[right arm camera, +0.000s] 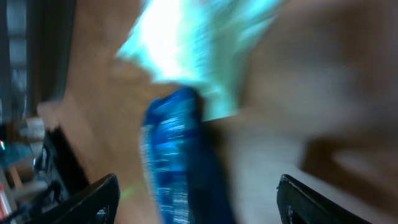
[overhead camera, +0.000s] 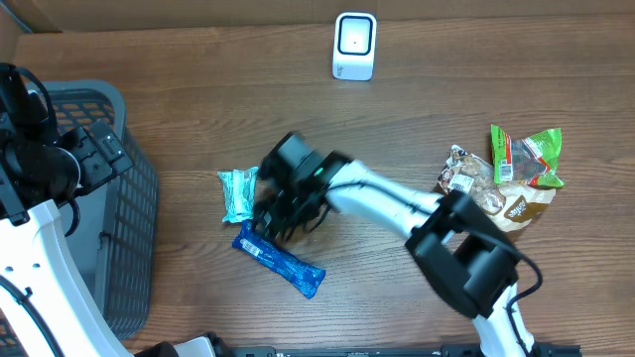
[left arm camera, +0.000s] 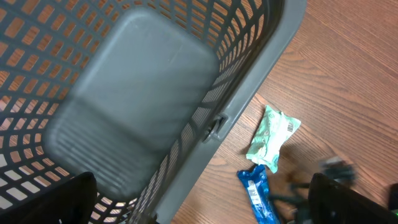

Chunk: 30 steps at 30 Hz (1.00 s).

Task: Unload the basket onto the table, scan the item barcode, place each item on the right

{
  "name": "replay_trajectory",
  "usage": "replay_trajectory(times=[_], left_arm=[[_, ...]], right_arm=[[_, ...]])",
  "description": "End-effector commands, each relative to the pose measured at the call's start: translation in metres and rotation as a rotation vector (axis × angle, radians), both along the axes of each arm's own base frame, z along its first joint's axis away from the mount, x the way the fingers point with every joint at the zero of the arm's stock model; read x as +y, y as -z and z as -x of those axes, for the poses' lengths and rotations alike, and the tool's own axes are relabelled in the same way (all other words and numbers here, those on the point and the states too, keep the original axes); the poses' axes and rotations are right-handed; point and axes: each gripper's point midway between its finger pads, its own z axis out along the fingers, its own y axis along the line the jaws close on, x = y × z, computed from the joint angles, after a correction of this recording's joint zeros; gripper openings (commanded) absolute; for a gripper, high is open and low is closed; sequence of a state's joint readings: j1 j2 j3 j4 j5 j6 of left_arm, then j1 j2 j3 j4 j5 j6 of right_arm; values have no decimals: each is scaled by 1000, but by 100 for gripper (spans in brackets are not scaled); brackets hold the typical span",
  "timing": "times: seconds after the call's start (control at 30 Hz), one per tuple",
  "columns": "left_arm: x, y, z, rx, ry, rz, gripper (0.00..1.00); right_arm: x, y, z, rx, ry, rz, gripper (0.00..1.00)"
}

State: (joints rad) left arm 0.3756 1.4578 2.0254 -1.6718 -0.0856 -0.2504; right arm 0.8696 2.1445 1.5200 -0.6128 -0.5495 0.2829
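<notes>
A blue snack wrapper [overhead camera: 282, 262] lies flat on the wooden table, with a teal packet [overhead camera: 238, 192] just beyond it. My right gripper [overhead camera: 274, 222] hovers low over the blue wrapper's upper end. In the blurred right wrist view its jaws stand wide, and the blue wrapper [right arm camera: 177, 162] lies between them, touching neither, in front of the teal packet [right arm camera: 186, 43]. The white barcode scanner [overhead camera: 354, 46] stands at the table's far edge. My left gripper [overhead camera: 94, 154] is open and empty over the grey basket [left arm camera: 249, 81]. Its view also shows the blue wrapper [left arm camera: 258, 196] and teal packet [left arm camera: 272, 137].
The grey mesh basket [overhead camera: 124, 238] fills the table's left side. Several snack bags [overhead camera: 506, 174], green and brown, lie in a pile at the right. The right arm stretches across the table's middle from the front right.
</notes>
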Motion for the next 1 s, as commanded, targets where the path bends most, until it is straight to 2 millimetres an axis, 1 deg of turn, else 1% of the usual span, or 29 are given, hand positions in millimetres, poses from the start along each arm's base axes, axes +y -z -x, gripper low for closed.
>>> replay_trajectory(times=[0.0,0.07,0.1,0.17,0.2,0.27,0.3,0.33,0.37,0.43,0.5,0.57,0.67,0.7,0.8,0.83,0.9,0.93,0.97], left_arm=[[0,-4,1,-12,21,-11,100],[0,-4,1,-12,21,-11,100],[0,-4,1,-12,21,-11,100],[0,-4,1,-12,21,-11,100],[0,-4,1,-12,21,-11,99],[0,-4,1,-12,21,-11,100],[0,-4,1,-12,21,-11,99],[0,-4,1,-12,21,-11,100],[0,-4,1,-12,21,-11,99],[0,-4,1,-12,21,-11,100],[0,-4,1,-12,21,-11,100],[0,-4,1,-12,21,-11,100],[0,-4,1,-12,21,-11,100],[0,-4,1,-12,21,-11,99],[0,-4,1,-12,21,-11,100],[0,-4,1,-12,21,-11,100],[0,-4,1,-12,21,-11,99],[0,-4,1,-12,21,-11,100],[0,-4,1,-12,21,-11,99]], right_arm=[[8,11,11,-28,-37,25,82],[8,15,10,-27,-7,48,81],[6,24,8,-13,34,80,72],[5,35,8,19,65,101,64],[3,42,4,44,105,113,55],[0,43,-1,57,134,120,44],[-2,43,-5,55,148,122,36],[-2,43,-8,54,157,117,32],[-3,42,-11,56,166,114,25],[-3,41,-15,67,185,103,16],[-2,38,-17,80,184,87,4],[-3,35,-19,96,186,70,4],[-8,26,-28,117,202,44,4],[-16,19,-40,115,232,37,4],[-37,8,-68,102,300,26,4],[-50,5,-85,84,347,28,4],[-68,7,-107,59,408,42,4],[-82,9,-122,39,453,58,4],[-102,12,-142,6,515,82,4]])
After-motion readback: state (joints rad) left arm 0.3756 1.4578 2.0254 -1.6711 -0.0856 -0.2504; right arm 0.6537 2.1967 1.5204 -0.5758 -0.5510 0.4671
